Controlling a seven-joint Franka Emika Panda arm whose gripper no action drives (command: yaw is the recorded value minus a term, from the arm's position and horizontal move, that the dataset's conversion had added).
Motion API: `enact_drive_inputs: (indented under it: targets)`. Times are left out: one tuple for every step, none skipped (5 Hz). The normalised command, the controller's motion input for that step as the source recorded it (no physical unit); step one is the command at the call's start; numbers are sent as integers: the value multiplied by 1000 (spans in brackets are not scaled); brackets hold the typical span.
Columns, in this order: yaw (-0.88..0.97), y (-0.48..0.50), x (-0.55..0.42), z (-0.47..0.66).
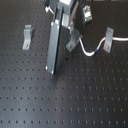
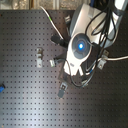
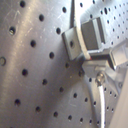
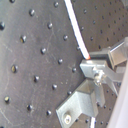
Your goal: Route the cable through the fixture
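Clearly, in the first exterior view the cable (image 1: 91,51) curves over the perforated bench (image 1: 70,100) between two metal clips (image 1: 72,41), just beside the arm. In the first wrist view the cable (image 3: 103,100) runs beneath the pincer (image 3: 102,62); in the second wrist view the pincer (image 4: 97,70) sits clamped on the cable (image 4: 76,25).
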Motion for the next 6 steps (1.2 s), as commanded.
enact_drive_inputs:
  targets:
    - [0, -112, -35, -442]
    - [29, -154, -48, -459]
    - [31, -110, -46, -311]
    - [303, 7, 4, -143]
    - [660, 225, 113, -50]
    - [666, 217, 155, -71]
